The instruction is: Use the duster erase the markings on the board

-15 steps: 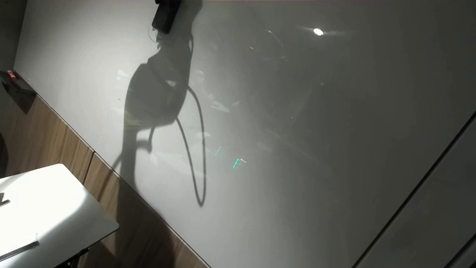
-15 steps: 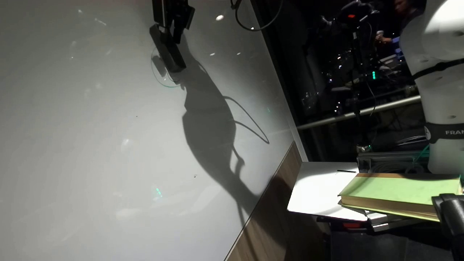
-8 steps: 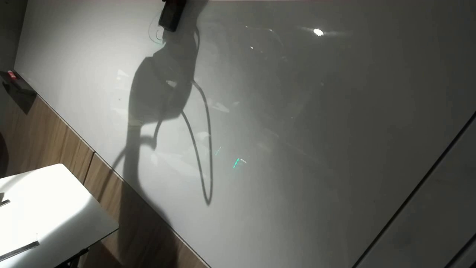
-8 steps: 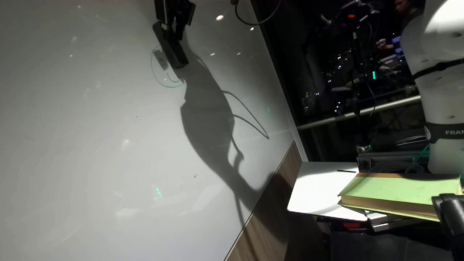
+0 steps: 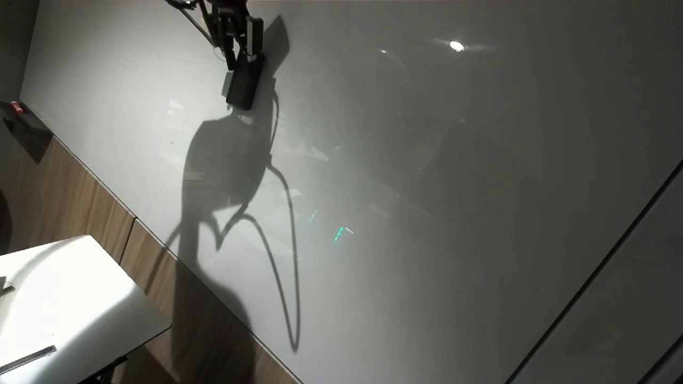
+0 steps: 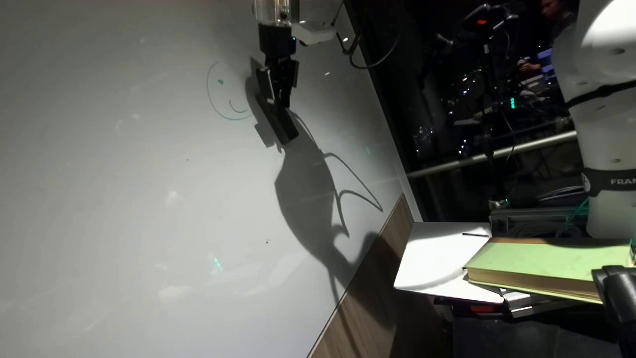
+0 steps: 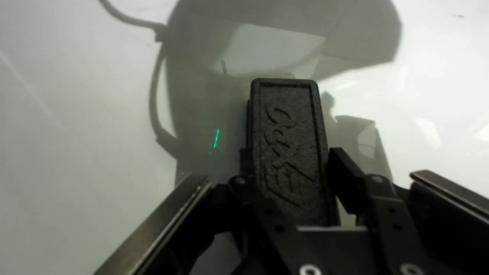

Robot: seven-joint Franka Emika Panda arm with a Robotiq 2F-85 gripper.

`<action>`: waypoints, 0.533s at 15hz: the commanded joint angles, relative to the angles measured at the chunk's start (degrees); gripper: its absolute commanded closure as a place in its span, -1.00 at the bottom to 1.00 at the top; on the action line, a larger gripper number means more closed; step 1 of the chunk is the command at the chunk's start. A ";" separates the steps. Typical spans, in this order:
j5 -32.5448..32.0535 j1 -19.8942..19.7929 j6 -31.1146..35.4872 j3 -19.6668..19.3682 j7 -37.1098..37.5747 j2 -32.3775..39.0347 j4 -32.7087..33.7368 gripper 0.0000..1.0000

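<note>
Gripping the duster [image 7: 289,139] by its sides, your gripper [image 7: 292,165] has it offset from its shadow [image 6: 264,135], probably not in contact, with the round green markings [image 6: 220,81] nearby on the board [image 6: 124,209], so shift over them, set it flat, press evenly and sweep overlapping strokes without letting it twist.

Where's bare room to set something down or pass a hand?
Set down: white tabletop, between the wood panel and green book. Hand: likely over the board, between the big shadow and dark seam. Crowded: near the markings, where the gripper holds the duster.
</note>
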 commanded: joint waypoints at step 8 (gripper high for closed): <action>-1.99 0.69 2.41 1.56 5.24 1.93 0.31 0.47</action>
